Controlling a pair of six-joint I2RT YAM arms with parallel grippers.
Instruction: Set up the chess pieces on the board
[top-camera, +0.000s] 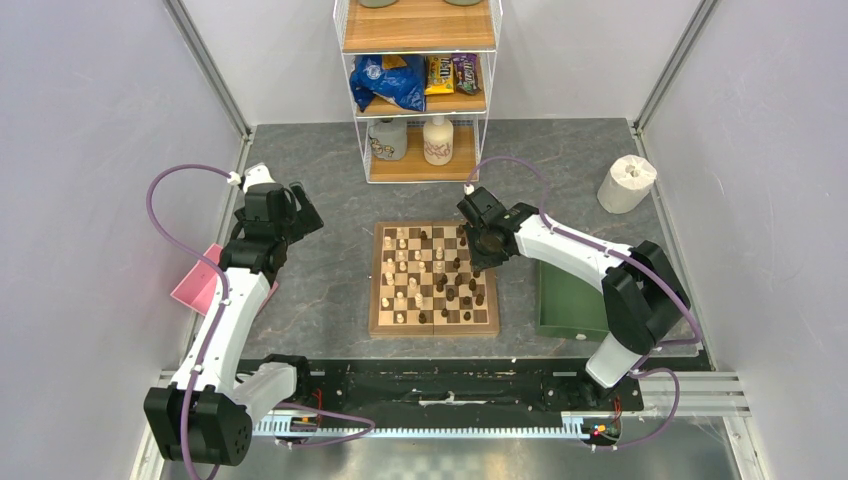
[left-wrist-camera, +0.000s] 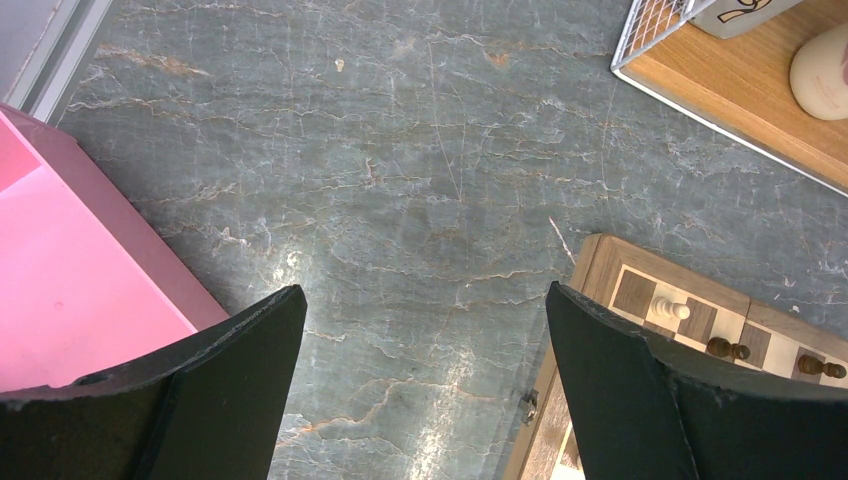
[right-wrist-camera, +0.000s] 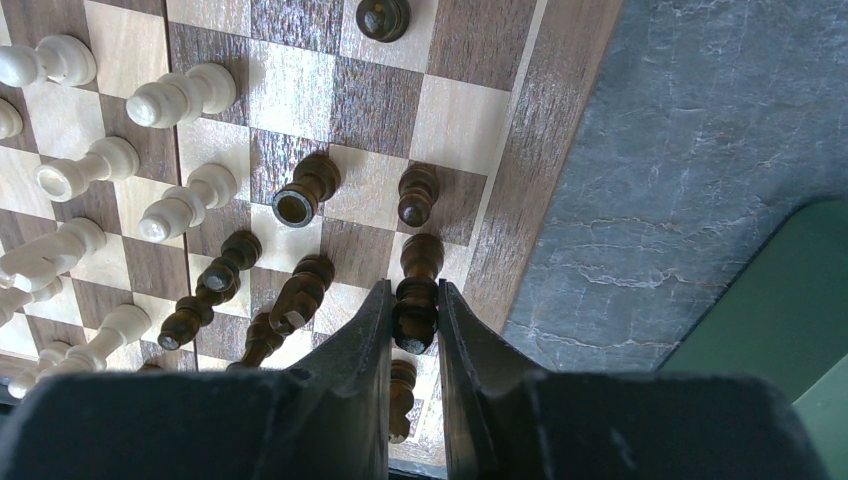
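The board (top-camera: 433, 279) lies in the middle of the table with pale chess pieces (top-camera: 403, 268) on its left half and dark ones (top-camera: 462, 289) on its right half. My right gripper (right-wrist-camera: 413, 290) hangs over the board's right edge, shut on the head of a dark brown piece (right-wrist-camera: 417, 290) that stands in the outermost column. Other dark pieces (right-wrist-camera: 305, 188) and pale pieces (right-wrist-camera: 185, 94) stand just left of it. My left gripper (left-wrist-camera: 425, 300) is open above bare table, left of the board's corner (left-wrist-camera: 610, 262), holding nothing.
A pink tray (top-camera: 200, 282) lies at the left, under my left arm. A green tray (top-camera: 565, 300) sits right of the board. A wire shelf unit (top-camera: 418, 90) with snacks and bottles stands at the back, and a paper roll (top-camera: 627, 183) at the back right.
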